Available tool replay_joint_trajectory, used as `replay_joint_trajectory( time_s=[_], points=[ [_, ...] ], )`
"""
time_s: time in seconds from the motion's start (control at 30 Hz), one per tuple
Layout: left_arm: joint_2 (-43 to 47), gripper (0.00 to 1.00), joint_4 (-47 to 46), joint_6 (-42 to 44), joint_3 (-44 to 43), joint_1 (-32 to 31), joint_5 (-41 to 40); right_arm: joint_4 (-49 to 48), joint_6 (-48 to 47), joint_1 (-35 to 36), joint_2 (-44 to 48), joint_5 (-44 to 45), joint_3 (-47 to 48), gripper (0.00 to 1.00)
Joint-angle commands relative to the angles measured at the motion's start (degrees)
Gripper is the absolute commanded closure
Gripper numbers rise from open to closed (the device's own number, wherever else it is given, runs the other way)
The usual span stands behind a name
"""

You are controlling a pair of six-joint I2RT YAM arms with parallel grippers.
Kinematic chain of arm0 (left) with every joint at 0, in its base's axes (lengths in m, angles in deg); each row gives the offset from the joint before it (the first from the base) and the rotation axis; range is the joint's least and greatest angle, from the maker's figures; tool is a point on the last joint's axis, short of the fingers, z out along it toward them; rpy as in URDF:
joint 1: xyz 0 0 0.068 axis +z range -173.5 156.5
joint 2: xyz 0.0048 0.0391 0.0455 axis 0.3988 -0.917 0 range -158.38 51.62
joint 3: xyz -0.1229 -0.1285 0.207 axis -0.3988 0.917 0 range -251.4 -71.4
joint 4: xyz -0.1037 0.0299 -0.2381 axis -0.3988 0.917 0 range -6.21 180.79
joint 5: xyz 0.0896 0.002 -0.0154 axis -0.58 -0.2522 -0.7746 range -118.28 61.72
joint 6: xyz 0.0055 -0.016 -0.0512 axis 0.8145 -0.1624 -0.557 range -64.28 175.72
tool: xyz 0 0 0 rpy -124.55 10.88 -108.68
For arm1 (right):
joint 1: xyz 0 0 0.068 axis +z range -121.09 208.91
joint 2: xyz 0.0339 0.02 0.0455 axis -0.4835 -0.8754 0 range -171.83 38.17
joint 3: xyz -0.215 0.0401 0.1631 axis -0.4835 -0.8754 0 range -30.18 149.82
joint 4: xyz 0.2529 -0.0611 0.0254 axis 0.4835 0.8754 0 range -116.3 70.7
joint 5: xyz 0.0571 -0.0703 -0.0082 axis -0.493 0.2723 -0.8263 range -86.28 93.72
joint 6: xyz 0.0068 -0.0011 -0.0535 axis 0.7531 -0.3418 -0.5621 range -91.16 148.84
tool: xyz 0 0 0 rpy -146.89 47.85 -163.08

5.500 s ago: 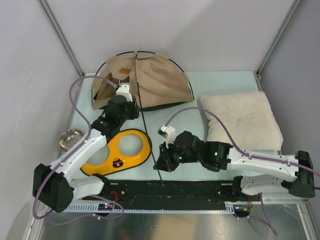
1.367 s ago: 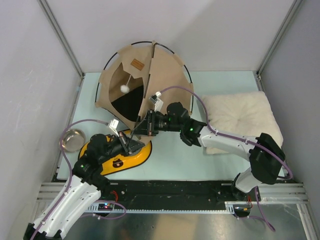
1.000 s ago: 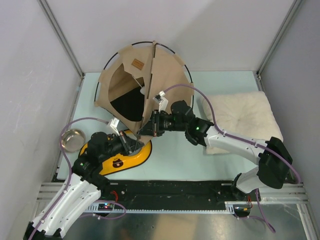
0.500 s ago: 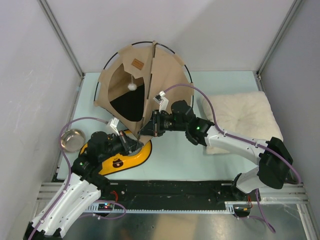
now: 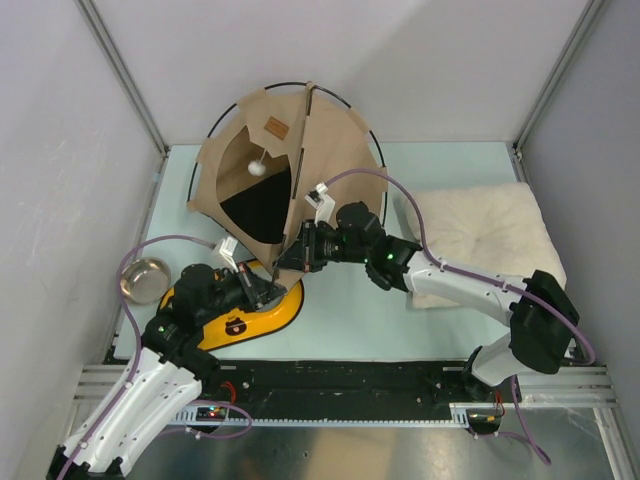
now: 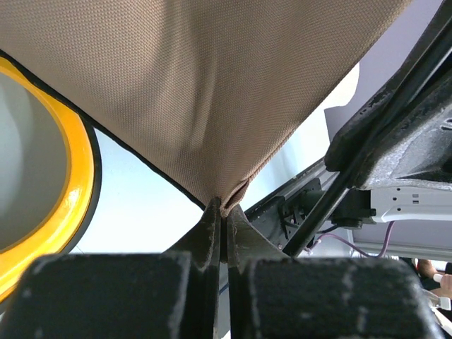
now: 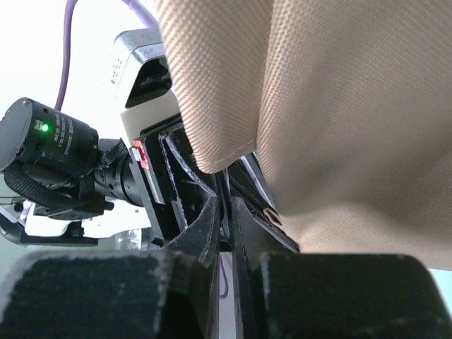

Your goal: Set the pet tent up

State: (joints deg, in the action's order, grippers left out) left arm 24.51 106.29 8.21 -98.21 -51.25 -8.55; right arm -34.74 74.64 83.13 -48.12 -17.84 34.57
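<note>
Your left gripper (image 6: 222,212) is pinched tight on a lower fabric corner of the pet tent (image 5: 335,150), over the yellow feeder (image 5: 270,315) at 7 o'clock. Your right gripper (image 7: 224,205), fingers pressed almost together, nips the tent's hem at its 6 o'clock. The tent stands upright toward 12 o'clock.

No text is legible; the brown label patch (image 5: 271,127) on the pet tent (image 5: 335,150) seems too small to read.

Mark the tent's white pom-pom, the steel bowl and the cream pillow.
white pom-pom (image 5: 257,168): top external view, centre of the ball.
steel bowl (image 5: 146,280): top external view, its bare inside.
cream pillow (image 5: 490,232): top external view, middle of its upper face.
</note>
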Motion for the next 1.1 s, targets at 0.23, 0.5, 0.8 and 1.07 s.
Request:
replay_joint_trajectory(
  time_s=[0.23, 0.5, 0.8, 1.07],
  points=[
    [-0.3, 1.00, 9.2, 0.3, 1.8, -1.5, 5.7, -5.7, 3.0, -1.3, -0.7, 11.7, 4.8, 1.00],
    [-1.5, 1.00, 9.2, -0.4, -0.1, -1.5, 4.3, -0.3, -5.5, 3.5, -0.7, 13.6, 3.6, 1.00],
    [-1.3, 1.00, 9.1, -1.4, -0.5, -1.6, 2.7, 3.2, -8.2, 7.0, 0.7, 15.4, 1.9, 0.79],
    [-1.2, 1.00, 9.1, -1.6, -0.7, -1.5, 1.6, 6.8, -7.5, 8.2, 1.1, 16.1, 1.7, 0.53]
  ],
)
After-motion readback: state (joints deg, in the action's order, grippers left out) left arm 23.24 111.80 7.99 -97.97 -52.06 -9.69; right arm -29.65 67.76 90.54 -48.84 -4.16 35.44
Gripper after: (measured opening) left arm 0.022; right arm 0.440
